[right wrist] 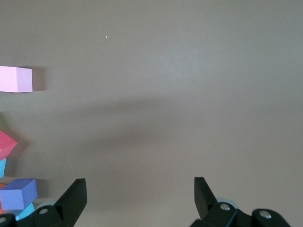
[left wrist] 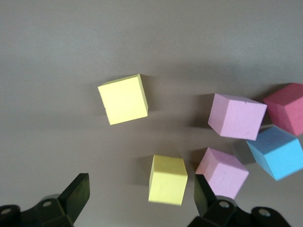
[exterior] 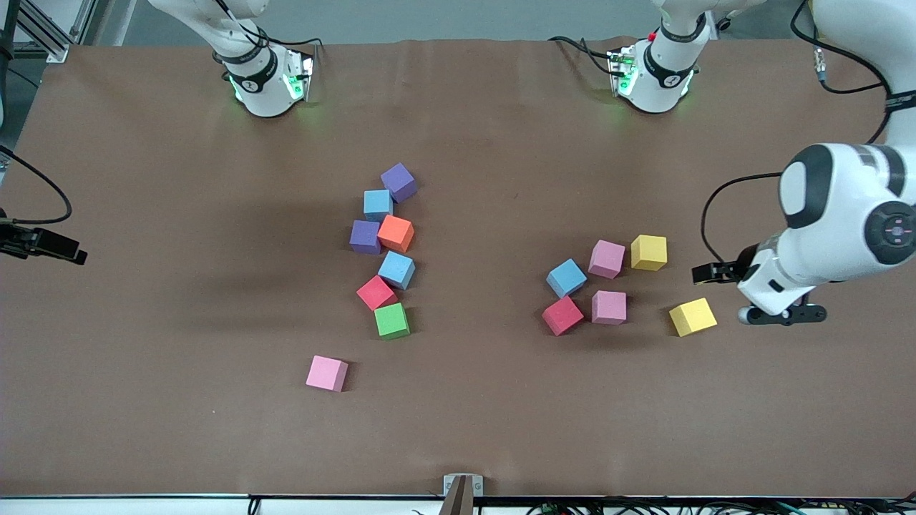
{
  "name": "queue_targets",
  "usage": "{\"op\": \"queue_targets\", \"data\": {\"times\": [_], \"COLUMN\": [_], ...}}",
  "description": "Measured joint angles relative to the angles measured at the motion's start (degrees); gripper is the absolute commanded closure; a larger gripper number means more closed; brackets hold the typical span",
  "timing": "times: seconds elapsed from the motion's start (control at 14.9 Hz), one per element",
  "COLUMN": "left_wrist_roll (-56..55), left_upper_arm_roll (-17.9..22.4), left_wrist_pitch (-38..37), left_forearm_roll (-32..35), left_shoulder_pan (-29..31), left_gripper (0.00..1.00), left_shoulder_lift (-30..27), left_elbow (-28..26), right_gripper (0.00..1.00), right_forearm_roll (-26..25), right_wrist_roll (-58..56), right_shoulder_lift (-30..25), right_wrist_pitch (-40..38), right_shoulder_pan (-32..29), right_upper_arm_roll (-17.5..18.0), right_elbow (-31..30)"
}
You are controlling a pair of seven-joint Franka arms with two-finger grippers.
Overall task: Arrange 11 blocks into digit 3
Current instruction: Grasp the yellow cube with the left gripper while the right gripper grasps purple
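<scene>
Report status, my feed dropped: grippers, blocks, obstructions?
Left gripper open over a yellow block. Right gripper open over bare table, waiting. Blocks loose, no digit formed. Nothing obstructing.

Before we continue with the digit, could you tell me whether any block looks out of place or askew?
One pink block lies alone, nearer the front camera than the middle cluster around the green block. Both clusters sit loose and turned at differing angles, forming no digit yet. Nothing looks damaged.
</scene>
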Motion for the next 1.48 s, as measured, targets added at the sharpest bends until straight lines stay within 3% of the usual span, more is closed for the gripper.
{"op": "queue_targets", "data": {"times": [0.34, 0.81, 1.08, 1.48], "left_wrist_roll": [-5.1, -6.69, -6.69, -6.65], "left_upper_arm_roll": [-3.47, -3.75, -3.65, -3.61], "left_wrist_pitch": [13.78, 16.55, 16.79, 20.22], "left_forearm_roll": [0.0, 5.19, 5.89, 5.93], "left_shoulder_pan": [-0.69, -2.83, -2.65, -0.98], "left_gripper": [0.01, 0.01, 0.01, 0.06], "left_shoulder_lift": [0.0, 1.88, 2.41, 2.39], "left_elbow": [-9.88, -15.46, -17.63, -22.34], "right_gripper": [0.0, 0.0, 0.0, 0.0], "right_forearm_roll": [0.16, 0.16, 0.16, 0.16], "right_wrist_roll": [16.76, 35.51, 45.65, 54.51], "right_shoulder_lift": [0.01, -0.01, -1.5, -9.98], "right_wrist_pitch": [0.03, 3.36, 9.96, 16.07], "right_shoulder_pan": [3.95, 9.54, 12.93, 16.8], "right_upper_arm_roll": [0.82, 0.99, 1.02, 1.06], "right_elbow": [-1.77, -6.76, -14.83, -29.71]}}
